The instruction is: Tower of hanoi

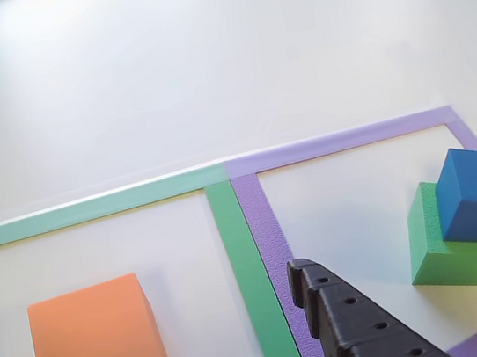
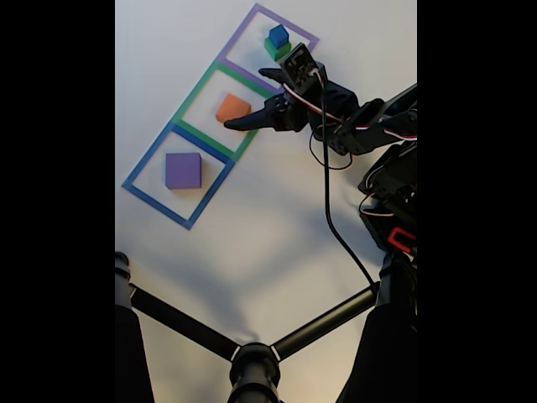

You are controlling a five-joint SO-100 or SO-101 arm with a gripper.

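While the black pincer [image 2: 256,99] hangs with fingers spread and empty on either side of the orange foam block [image 2: 232,107], the small blue foam cube [image 1: 474,194] sits skewed on the green foam cube [image 1: 444,247] in the purple tape square [image 1: 340,141]. The purple square foam slab [image 2: 182,170] lies in the blue tape square [image 2: 155,151]. A black tripod [image 2: 252,361] stands on the white counter [image 2: 252,243].

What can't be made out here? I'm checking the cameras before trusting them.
- Orange block: bottom cut off by the other view's lower edge.
- Claw: small and dark in the fixed view; its grip state is unclear.
- Purple block: too small in the fixed view to judge thickness.
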